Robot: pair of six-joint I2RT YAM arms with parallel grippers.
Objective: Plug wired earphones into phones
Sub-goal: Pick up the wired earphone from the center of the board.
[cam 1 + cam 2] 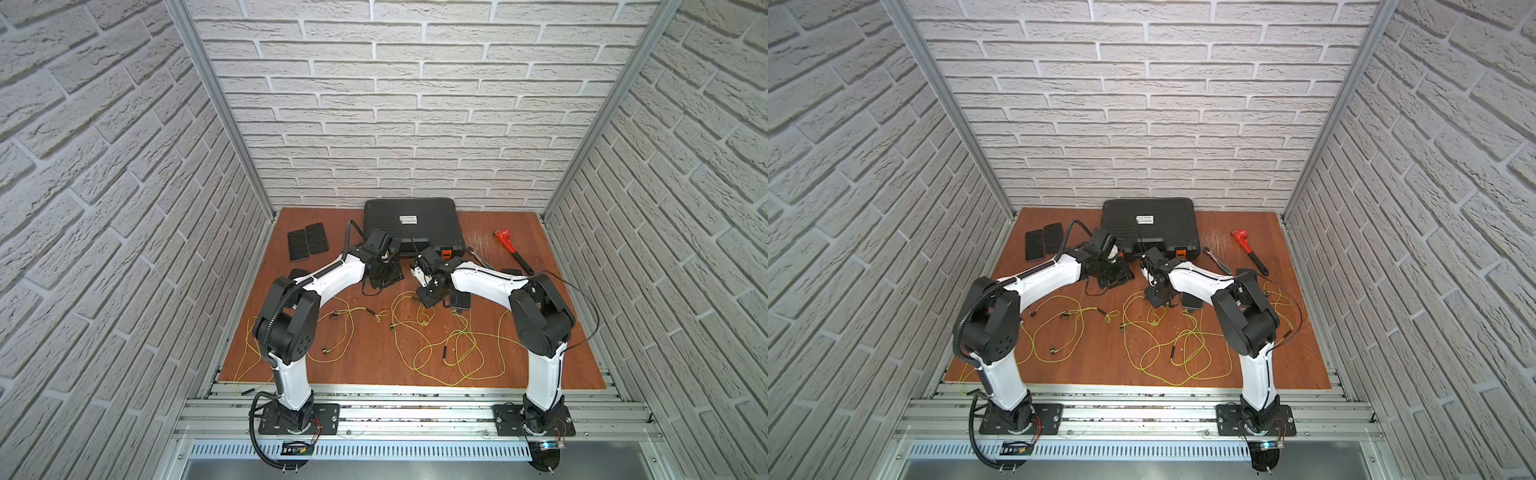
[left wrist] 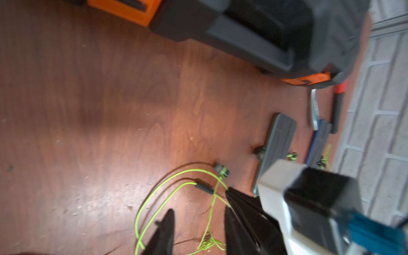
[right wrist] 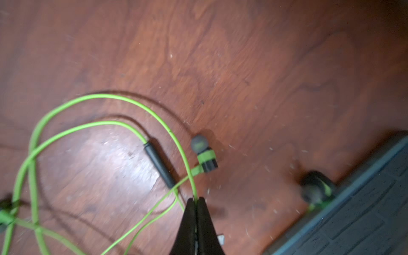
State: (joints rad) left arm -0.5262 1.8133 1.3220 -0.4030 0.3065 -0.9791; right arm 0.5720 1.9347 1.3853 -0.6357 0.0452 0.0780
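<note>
Several wired earphones [image 1: 449, 345] lie in loose yellow-green loops across the wooden table [image 1: 374, 357]. My right gripper [image 3: 196, 199] is shut on one cord, next to its dark remote [image 3: 159, 165] and an earbud [image 3: 203, 152]; a ribbed phone [image 3: 357, 212] lies beside it. In both top views that gripper [image 1: 428, 297] sits at mid-table by a phone [image 1: 459, 301]. My left gripper [image 2: 198, 223] is open, with a thin cord strand and a knot showing in the gap; it hovers just left of the right one [image 1: 380, 280]. Two phones [image 1: 307, 243] lie at the back left.
A big black case with orange latches [image 1: 411, 226] stands at the back centre. A red pipe wrench [image 1: 509, 247] and a metal ratchet [image 1: 478, 255] lie at the back right, with another phone [image 1: 511, 272] near them. Brick-pattern walls enclose three sides.
</note>
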